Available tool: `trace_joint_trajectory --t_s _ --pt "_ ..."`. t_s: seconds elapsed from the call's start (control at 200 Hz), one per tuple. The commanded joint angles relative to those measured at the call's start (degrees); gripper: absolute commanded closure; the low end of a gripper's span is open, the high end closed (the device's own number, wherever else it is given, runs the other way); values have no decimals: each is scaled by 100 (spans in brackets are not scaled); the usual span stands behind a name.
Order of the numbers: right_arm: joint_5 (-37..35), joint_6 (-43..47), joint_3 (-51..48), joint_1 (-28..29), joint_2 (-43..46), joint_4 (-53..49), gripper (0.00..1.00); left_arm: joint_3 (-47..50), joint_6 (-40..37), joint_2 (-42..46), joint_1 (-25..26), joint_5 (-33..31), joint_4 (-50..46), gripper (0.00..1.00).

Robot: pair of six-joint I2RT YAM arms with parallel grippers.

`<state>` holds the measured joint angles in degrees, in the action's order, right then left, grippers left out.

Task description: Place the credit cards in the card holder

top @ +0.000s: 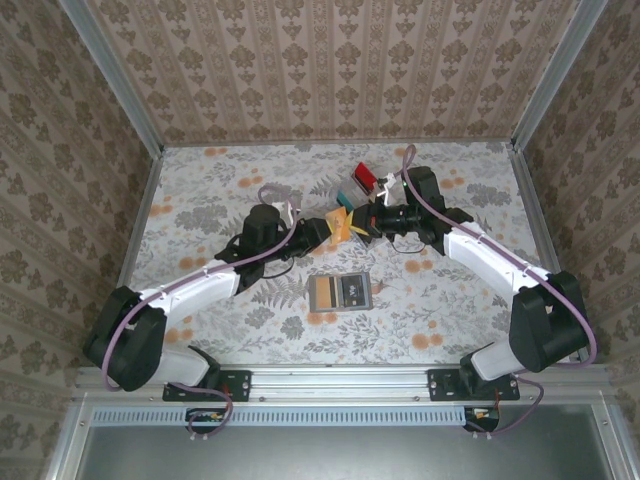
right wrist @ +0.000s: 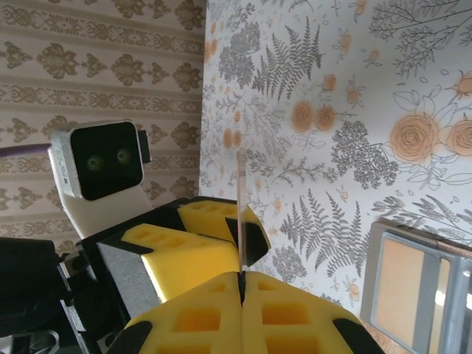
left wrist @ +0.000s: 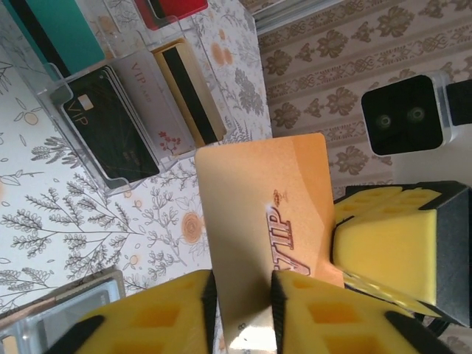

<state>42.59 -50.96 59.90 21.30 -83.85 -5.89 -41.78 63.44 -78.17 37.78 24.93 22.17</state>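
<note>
Left pincer (left wrist: 242,287) and right pincer (right wrist: 241,284) clamp the orange card (left wrist: 258,192) (jutting lengthwise from the left).

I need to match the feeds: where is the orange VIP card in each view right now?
Top external: orange VIP card mid-table, just beyond the card holder.
Left wrist: card centre, face-on.
Right wrist: card centre, a thin edge-on line.
Shared landmark: card holder, bottom left and bottom right in the wrist views.

orange vip card (left wrist: 265,214) held off tabletop (top: 200,200), gold lettering on face. black card (left wrist: 110,129), white card (left wrist: 151,103), beige card (left wrist: 188,92) lean in clear rack (left wrist: 110,183); teal card (left wrist: 59,29), red card (left wrist: 173,7) beyond. card holder (right wrist: 375,284) grey, open flat on tabletop, tan card (right wrist: 402,284) inside.
</note>
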Motion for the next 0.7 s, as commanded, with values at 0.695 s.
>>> trace_joint_trajectory --t_s 0.695 --pt "-252 629 158 25 -28 -854 95 47 -93 254 -56 -189 -294 63"
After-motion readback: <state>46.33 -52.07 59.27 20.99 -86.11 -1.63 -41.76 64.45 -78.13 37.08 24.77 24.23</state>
